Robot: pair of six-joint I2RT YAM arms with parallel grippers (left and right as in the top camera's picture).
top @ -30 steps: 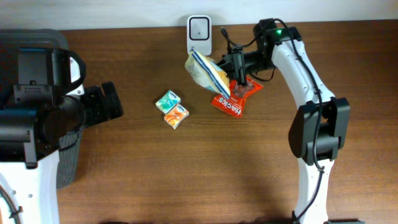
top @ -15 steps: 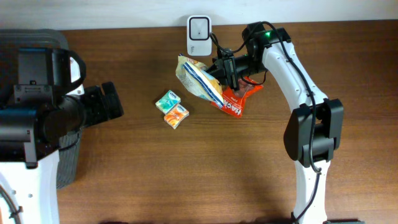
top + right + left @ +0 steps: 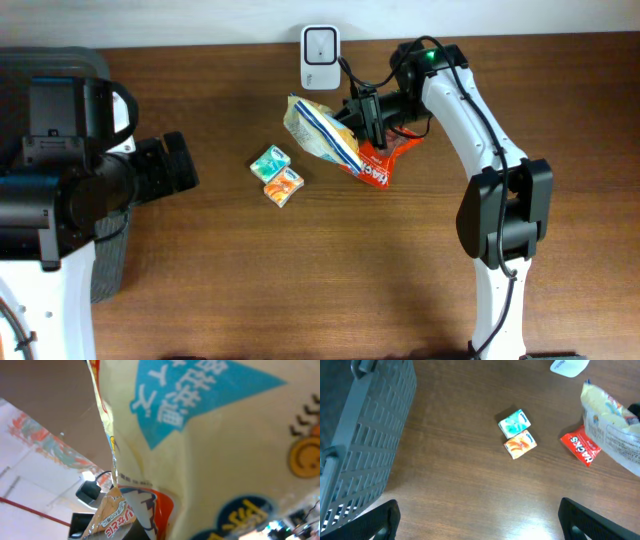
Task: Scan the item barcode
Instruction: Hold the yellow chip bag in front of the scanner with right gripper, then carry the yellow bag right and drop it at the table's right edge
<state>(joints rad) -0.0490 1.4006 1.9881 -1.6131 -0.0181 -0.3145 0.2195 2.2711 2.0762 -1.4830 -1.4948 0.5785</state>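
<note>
A yellow snack bag (image 3: 320,132) with a blue stripe hangs well above the table, a little in front of the white barcode scanner (image 3: 320,55) at the back edge. My right gripper (image 3: 362,118) is shut on the bag's right end. In the right wrist view the bag (image 3: 210,435) fills the frame and hides the fingers. My left gripper (image 3: 482,525) stands open over bare wood at the left, with nothing between its fingers. From that view the bag (image 3: 612,425) shows at the right edge and the scanner (image 3: 568,366) at the top.
A red Hacks packet (image 3: 378,165) lies under the held bag. A teal carton (image 3: 270,162) and an orange carton (image 3: 284,185) lie side by side mid-table. A grey slatted basket (image 3: 365,435) stands at the left.
My right gripper has carried the bag to the left and tipped it flatter, in front of the scanner. It has barely moved in the last half second. The left arm has stayed still.
</note>
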